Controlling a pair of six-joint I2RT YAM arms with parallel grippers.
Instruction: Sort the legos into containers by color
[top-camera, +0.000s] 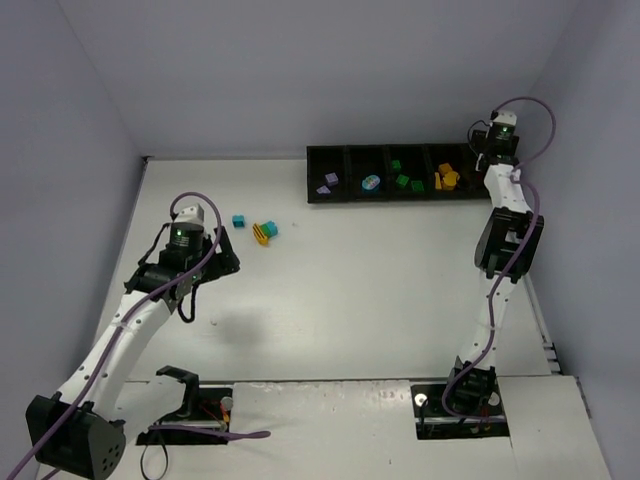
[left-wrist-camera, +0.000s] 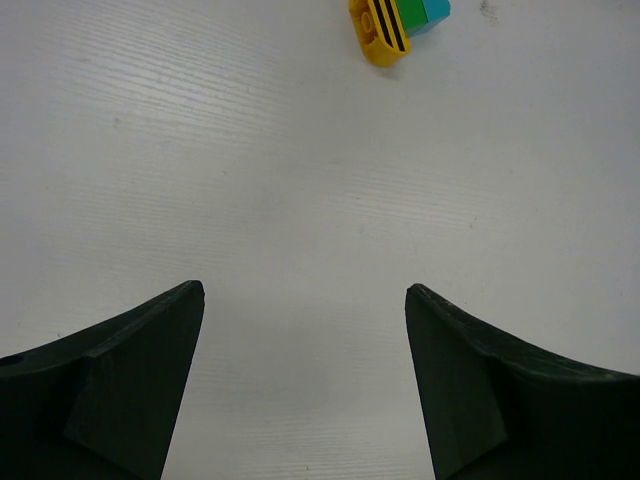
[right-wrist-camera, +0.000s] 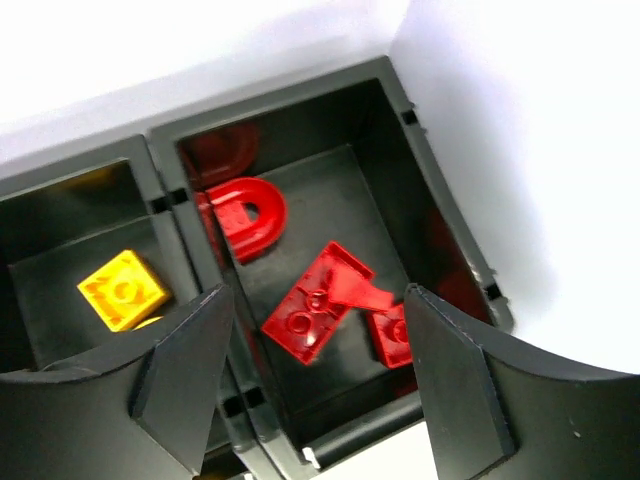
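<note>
While the red legos (right-wrist-camera: 318, 300) lie in the end bin (right-wrist-camera: 330, 200) of the containers (top-camera: 330, 150) under your right tool (right-wrist-camera: 318, 292), parted and empty, the joined yellow-green-teal cluster (left-wrist-camera: 390, 30) ahead of your wide left tool (left-wrist-camera: 305, 287) could land whole in one bin.

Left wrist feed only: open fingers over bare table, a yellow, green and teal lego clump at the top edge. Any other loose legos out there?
Observer: One more. A teal brick sits alone to the left of that clump, apart from it.
Operator: Where's the right arm?
Observer: At the far right of the black tray. The right gripper hangs open over the end bin.
Operator: What's in that bin?
Observer: Only red legos, including an arch. The neighbouring bin holds a yellow brick.
</note>
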